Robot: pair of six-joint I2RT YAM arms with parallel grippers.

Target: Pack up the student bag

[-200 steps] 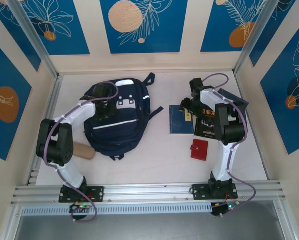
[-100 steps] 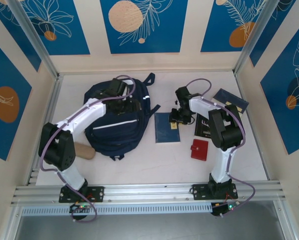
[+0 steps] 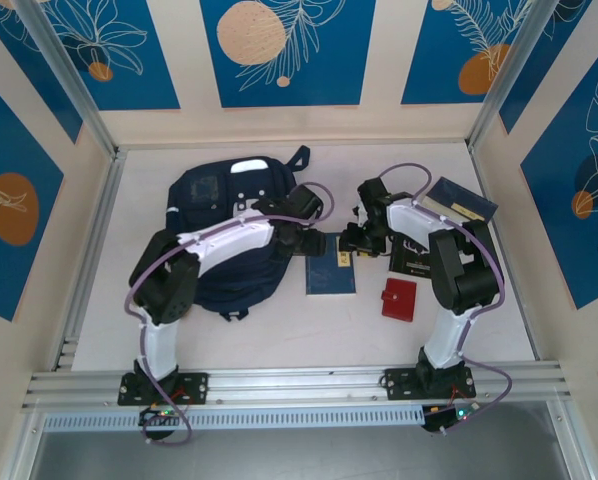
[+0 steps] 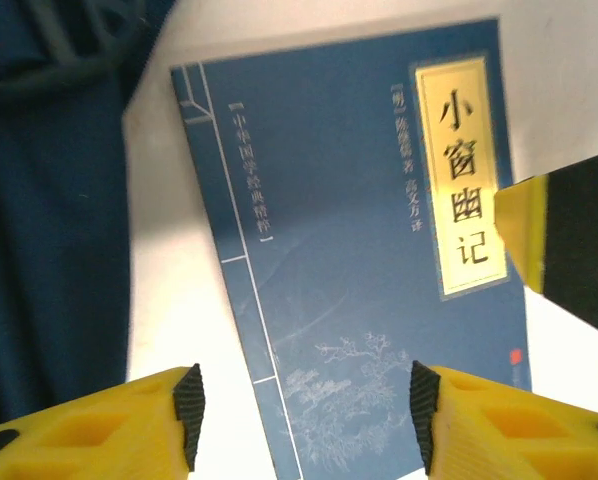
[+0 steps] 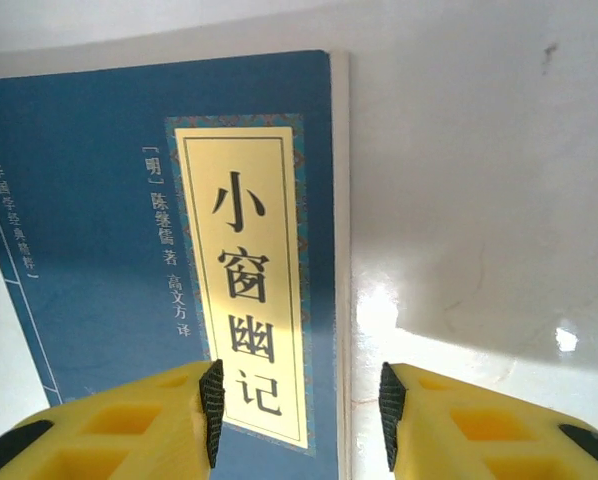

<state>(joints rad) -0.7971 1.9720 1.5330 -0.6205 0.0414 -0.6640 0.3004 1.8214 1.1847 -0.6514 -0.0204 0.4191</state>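
Half a second ago the left gripper [image 3: 314, 241] hung over the upper part of the backpack [image 3: 219, 205]; it has since swung right across the bag and now sits at the far left corner of the blue book [image 3: 331, 275]. The right gripper [image 3: 355, 238] has hardly moved and stands at the book's far right corner, while the book has slid slightly toward the near edge of the worktop [image 3: 279, 330]. In the left wrist view the left gripper's fingers [image 4: 189, 400] are apart over the book's cover [image 4: 359, 250], holding nothing, with the bag's dark fabric [image 4: 49, 200] just to the side. In the right wrist view the right gripper's fingers [image 5: 211, 408] are also apart, straddling the book's right edge [image 5: 129, 250]. Counted: one backpack, lying flat on the far left part of the worktop; three books, the blue one in the middle, a black one [image 3: 412, 255] under the right arm, and a navy one [image 3: 461, 199] toward the far right corner; and one red wallet [image 3: 398, 298] near the right arm.
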